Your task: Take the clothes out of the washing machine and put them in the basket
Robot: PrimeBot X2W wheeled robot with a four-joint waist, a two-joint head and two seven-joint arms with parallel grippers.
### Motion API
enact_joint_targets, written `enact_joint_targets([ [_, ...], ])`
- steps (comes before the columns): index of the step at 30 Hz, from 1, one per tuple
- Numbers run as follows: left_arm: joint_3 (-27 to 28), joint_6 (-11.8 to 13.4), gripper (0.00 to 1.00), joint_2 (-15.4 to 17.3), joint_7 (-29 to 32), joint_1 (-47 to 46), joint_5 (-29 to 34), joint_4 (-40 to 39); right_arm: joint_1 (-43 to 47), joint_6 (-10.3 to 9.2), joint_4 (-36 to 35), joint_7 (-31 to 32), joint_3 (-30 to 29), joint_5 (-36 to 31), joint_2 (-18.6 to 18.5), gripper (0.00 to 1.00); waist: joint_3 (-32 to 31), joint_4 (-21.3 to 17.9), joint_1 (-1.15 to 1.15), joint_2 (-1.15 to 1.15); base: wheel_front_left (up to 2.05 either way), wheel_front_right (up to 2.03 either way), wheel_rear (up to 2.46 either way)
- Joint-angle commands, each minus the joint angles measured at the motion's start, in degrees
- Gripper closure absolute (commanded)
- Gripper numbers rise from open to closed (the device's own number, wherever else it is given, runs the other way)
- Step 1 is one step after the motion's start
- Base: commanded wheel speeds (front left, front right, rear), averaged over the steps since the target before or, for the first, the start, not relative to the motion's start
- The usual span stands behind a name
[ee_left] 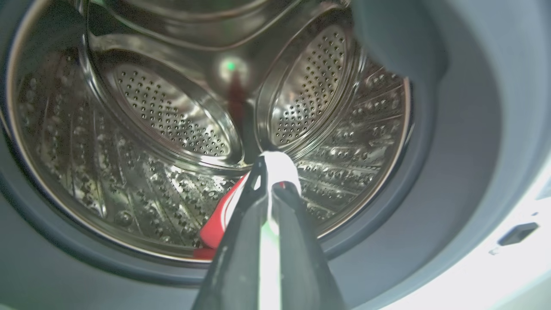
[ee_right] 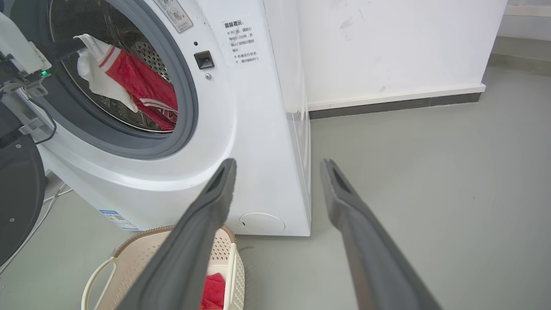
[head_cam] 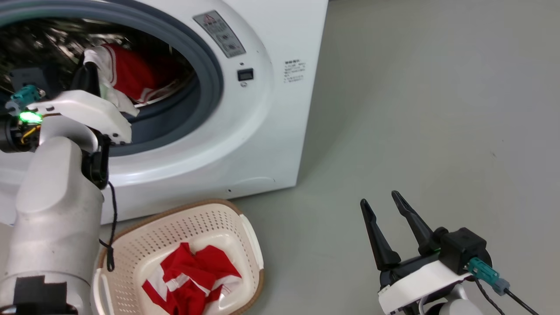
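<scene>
Two fingers of the left gripper (ee_left: pixel 269 172) are pinched together on the white edge of a red-and-white garment (head_cam: pixel 131 74) hanging inside the steel drum (ee_left: pixel 163 116) of the washing machine (head_cam: pixel 271 131). Pinch looks thin, edge only, so fabric may slip on the pull; trailing cloth may catch on the grey door seal (head_cam: pixel 210 65). On the floor (head_cam: pixel 415 109) in front sits the basket (head_cam: pixel 210 203), one red garment (head_cam: pixel 192 275) inside; a short swing could drape cloth over its rim. Well apart, the right gripper (head_cam: pixel 379 197) is spread, empty.

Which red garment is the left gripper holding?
The garment in the washing machine drum, pinched at its white edge by the left gripper; the other garment lies loose in the basket.
</scene>
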Motion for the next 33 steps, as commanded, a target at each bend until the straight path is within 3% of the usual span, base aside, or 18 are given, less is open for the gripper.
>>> enact_joint_targets([
  [1,-0.2,-0.3,1.0,-0.3,-0.4,1.3,0.1,-0.8,0.7,-0.02,-0.3,0.1,-0.2,-0.3,0.0,0.0,-2.7,2.1,0.01,0.0,0.0,0.0,0.0],
  [11,-1.4,-0.4,1.0,-1.6,-0.2,8.6,-0.5,-15.7,3.5,-0.02,-1.8,1.7,-1.8,-0.5,0.0,0.0,-7.3,5.4,0.01,0.0,0.0,0.0,0.0],
  [24,-1.8,4.7,1.0,-0.3,8.2,21.7,0.2,-53.6,5.3,-0.02,-4.0,3.7,-2.3,-1.4,0.0,0.0,-9.0,9.4,0.01,0.0,0.0,0.0,0.0],
  [33,-1.6,7.5,1.0,0.0,12.4,30.4,0.3,-70.7,5.5,-0.02,-4.8,4.6,-2.0,-1.8,0.0,0.0,-8.7,10.8,0.01,0.0,0.0,0.0,0.0],
])
